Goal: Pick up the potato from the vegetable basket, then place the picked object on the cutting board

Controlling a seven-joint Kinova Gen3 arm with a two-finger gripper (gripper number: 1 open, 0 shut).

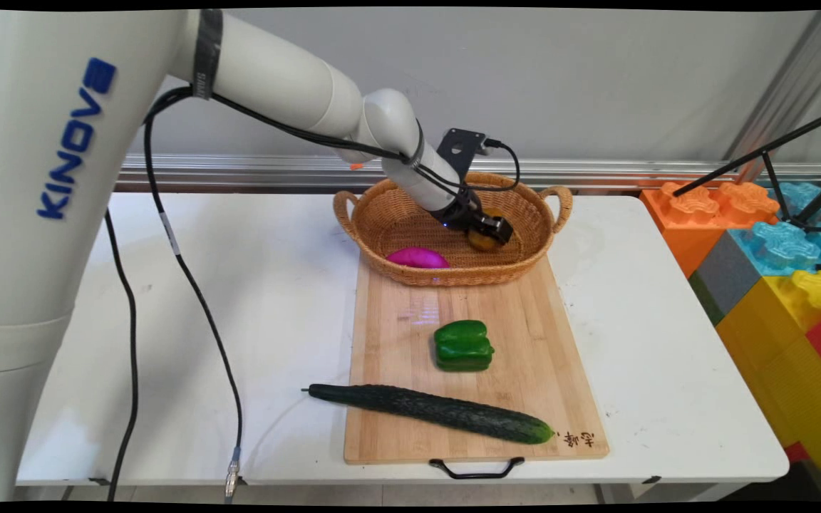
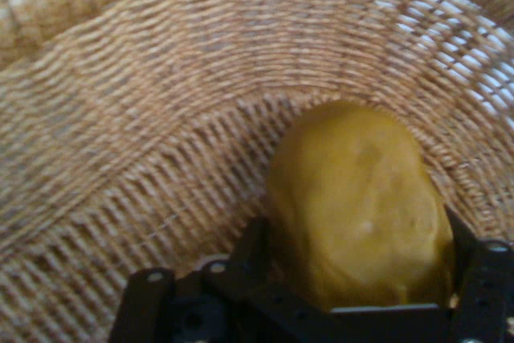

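My gripper reaches down into the right half of a woven wicker basket. It is shut on a yellow-brown potato-like vegetable. In the hand view this yellow vegetable fills the space between the two black fingers, close to the basket's woven wall. A purple-pink vegetable lies in the basket's front left part, apart from the gripper.
The basket stands on the far end of a wooden cutting board. A green bell pepper sits mid-board and a long cucumber lies across its near end. Large coloured blocks and black tripod legs stand at the right.
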